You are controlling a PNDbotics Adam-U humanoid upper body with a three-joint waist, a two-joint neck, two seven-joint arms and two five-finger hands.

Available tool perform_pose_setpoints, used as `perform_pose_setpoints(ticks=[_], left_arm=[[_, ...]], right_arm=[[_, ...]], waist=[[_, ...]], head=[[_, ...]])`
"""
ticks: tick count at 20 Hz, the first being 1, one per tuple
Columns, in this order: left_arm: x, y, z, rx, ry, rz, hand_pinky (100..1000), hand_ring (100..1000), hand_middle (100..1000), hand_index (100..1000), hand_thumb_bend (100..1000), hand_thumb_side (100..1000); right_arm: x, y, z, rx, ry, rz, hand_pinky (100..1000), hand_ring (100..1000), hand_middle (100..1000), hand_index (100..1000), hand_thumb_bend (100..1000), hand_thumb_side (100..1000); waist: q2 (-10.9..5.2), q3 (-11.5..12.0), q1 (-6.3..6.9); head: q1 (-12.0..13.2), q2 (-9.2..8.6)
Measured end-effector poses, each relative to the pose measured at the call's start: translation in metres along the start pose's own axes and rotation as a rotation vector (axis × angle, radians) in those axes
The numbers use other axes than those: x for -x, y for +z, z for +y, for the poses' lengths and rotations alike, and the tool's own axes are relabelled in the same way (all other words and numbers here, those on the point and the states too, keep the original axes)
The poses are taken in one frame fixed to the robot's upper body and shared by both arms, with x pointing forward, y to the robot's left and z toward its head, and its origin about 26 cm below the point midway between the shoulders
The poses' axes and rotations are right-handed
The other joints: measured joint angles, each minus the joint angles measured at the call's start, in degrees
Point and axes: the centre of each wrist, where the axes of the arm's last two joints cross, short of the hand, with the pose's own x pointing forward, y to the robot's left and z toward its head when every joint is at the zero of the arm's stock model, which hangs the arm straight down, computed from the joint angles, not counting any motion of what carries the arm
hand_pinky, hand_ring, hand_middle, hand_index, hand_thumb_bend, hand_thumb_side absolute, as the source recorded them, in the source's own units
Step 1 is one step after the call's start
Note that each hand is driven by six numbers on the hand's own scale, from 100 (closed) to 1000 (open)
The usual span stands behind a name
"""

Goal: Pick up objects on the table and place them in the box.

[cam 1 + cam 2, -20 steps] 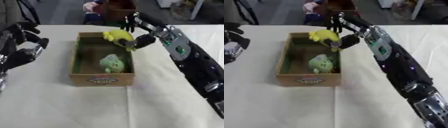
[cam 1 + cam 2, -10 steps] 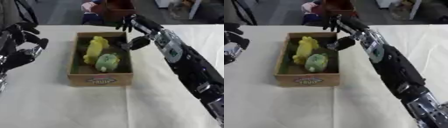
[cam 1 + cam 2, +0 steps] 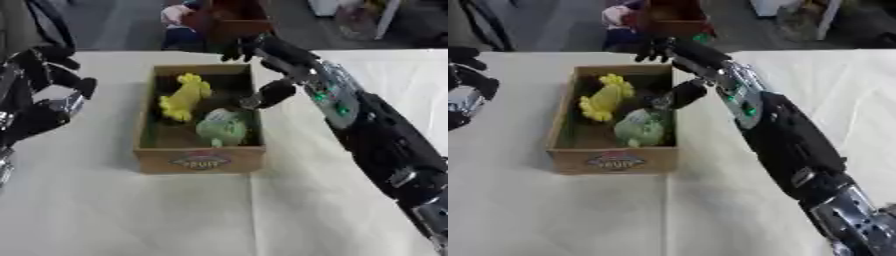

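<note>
— What's cut off or hard to read here?

— The table (image 3: pixel 105 215) runs past every edge but the top under a pale cloth, creased just below the box. The right arm (image 3: pixel 376 135), black with a silver band and green spots, leaves at the lower right corner. The left hand (image 3: pixel 39 95) is cropped at the left edge; its dark fingers point right, curled towards the thumb, holding nothing.

— And the box?

— The box (image 3: pixel 199 161) is a wooden crate, long and shallow, with a round label on its near wall whose lettering reads FRUIT.

— The right hand?

— The right hand (image 3: pixel 682 62) hangs over the box's far right corner, fingers spread, thumb pointing down inside the right wall, empty.

— The objects?

— Both lie inside: a yellow toy (image 3: pixel 185 96), lumpy and elongated, toward the far left, and a green toy (image 3: pixel 221 128), rounded and soft-looking, near right, just beside it.
</note>
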Motion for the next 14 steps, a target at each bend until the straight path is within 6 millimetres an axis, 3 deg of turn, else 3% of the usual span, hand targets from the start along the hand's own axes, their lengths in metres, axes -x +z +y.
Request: perform_pose_setpoints(ticks=[4,8,14], left_arm=[[0.004,0.003,0.0,-0.001,0.001,0.015,650,593,599,773,410,263],[0.011,0.009,-0.001,-0.011,0.004,0.043,643,588,592,765,406,257],[0.022,0.017,0.001,-0.06,0.011,0.082,633,581,584,756,367,241]], right_arm=[[0.001,0.009,-0.004,0.018,-0.022,0.002,665,768,813,829,441,447],[0.002,0.03,-0.007,0.041,-0.038,0.009,704,788,818,829,444,438],[0.005,0.086,-0.021,0.118,-0.046,0.071,707,796,813,820,449,412]], waist=[[-0.26,-0.87,-0.21],[-0.7,-1.88,-0.5],[-0.89,-3.12,-1.02]], head=[[0.41,0.0],[1.14,0.02],[2.19,0.02]])
